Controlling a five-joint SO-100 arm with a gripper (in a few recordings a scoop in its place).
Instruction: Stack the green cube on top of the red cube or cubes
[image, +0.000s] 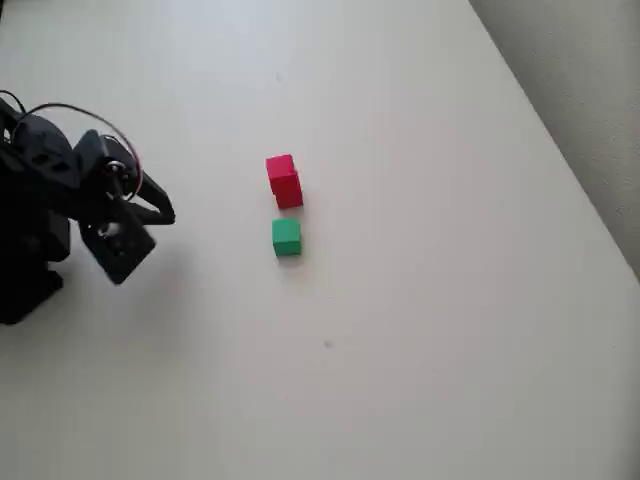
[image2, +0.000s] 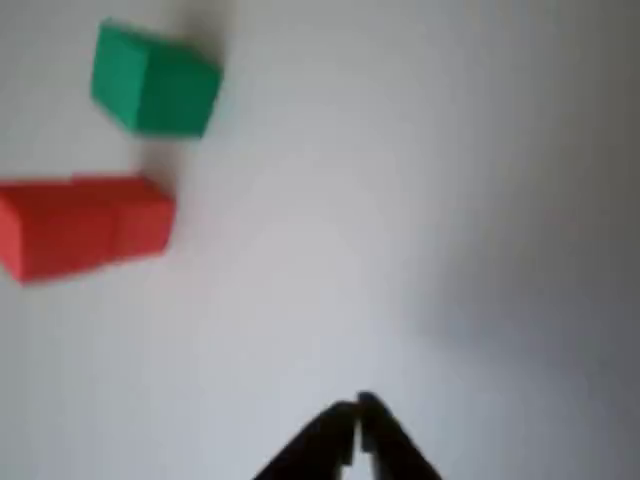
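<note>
Gripper (image2: 355, 425) nearest in the wrist view, jaws pressed together, holding nothing. Far left on the white table (image: 450, 330), well apart from it, the red cubes (image2: 85, 225) sit stacked; the green cube (image2: 155, 80) lies just beyond, unstacked.

A plain white table (image: 430, 330) carries 3 small cubes near its middle in the overhead view. The 2 red cubes (image: 284, 180) sit stacked one on the other, and the green cube (image: 286, 237) lies just beside them, apart.
</note>
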